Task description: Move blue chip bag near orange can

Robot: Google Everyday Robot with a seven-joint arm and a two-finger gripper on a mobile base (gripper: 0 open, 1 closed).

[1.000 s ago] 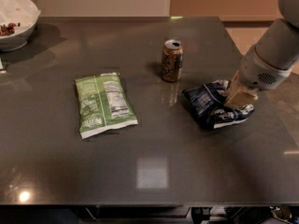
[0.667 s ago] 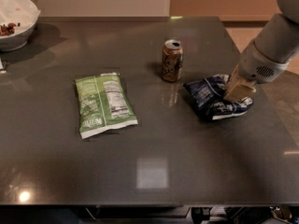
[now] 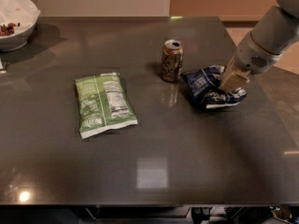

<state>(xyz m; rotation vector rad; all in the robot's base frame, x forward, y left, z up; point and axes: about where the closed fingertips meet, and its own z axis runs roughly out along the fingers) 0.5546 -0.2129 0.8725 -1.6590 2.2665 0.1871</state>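
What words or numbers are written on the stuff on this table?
Green chip bag: white label with print, too small to read.
Blue chip bag: white panels, too blurred to read.
Orange can: dark marks, not readable.
Pincer, at the blue chip bag's right side: no words seen.

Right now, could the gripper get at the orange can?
Probably not straight across: the gripper sits on the blue chip bag, at its end away from the orange can, so the bag lies between them. Nothing stands above the can, so coming over looks feasible.
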